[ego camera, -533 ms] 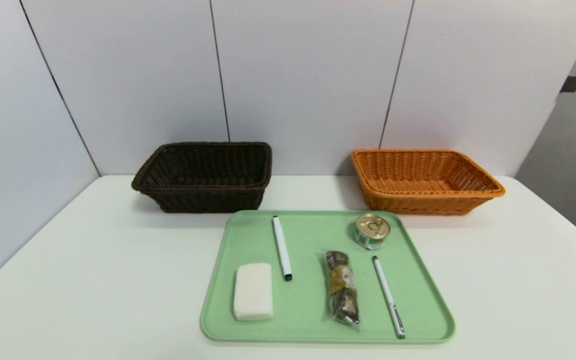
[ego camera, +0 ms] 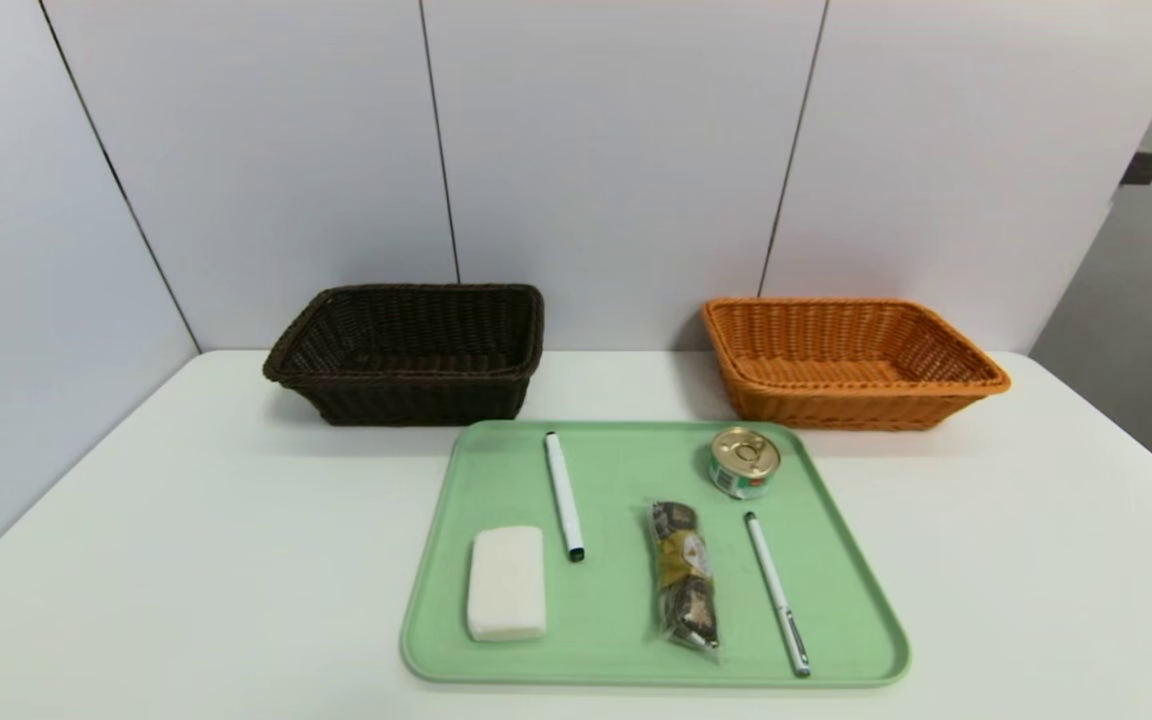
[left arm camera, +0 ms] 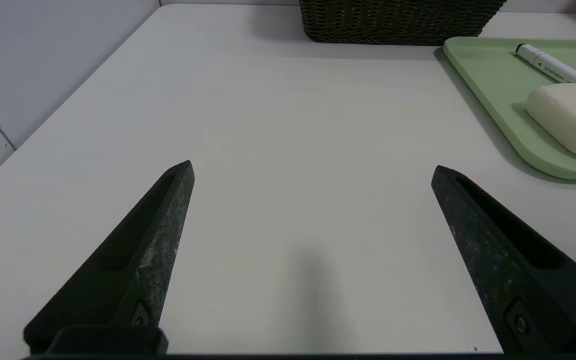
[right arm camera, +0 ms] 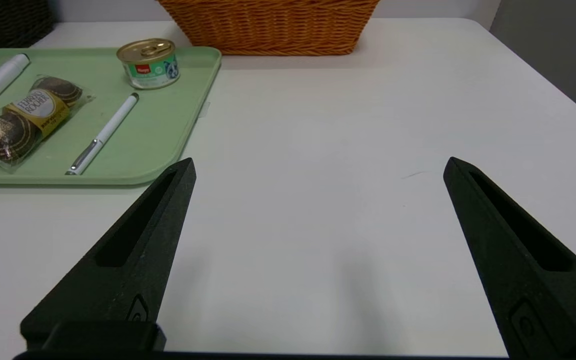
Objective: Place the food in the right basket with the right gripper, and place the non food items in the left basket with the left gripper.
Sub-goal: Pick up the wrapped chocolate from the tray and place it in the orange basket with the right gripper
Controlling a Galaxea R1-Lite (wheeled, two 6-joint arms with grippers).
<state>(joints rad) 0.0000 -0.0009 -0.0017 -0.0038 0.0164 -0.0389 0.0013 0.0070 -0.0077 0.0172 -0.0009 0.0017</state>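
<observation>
A green tray [ego camera: 836, 640] lies mid-table. On it are the food, a gold-lidded tin [ego camera: 744, 462] and a clear-wrapped brown-yellow snack packet [ego camera: 684, 575], and the non food items: a white block [ego camera: 506, 583], a white marker [ego camera: 564, 494] and a thin pen [ego camera: 776, 592]. The dark brown left basket [ego camera: 406, 350] and the orange right basket [ego camera: 851, 362] stand behind, both empty. My left gripper [left arm camera: 312, 167] is open over bare table beside the block [left arm camera: 570, 117]. My right gripper [right arm camera: 319, 165] is open over bare table beside the tray [right arm camera: 168, 145]. Neither arm shows in the head view.
The white table [ego camera: 186, 560] ends at grey wall panels [ego camera: 616, 150] just behind the baskets and along the left side. The table's right edge falls off beyond the orange basket.
</observation>
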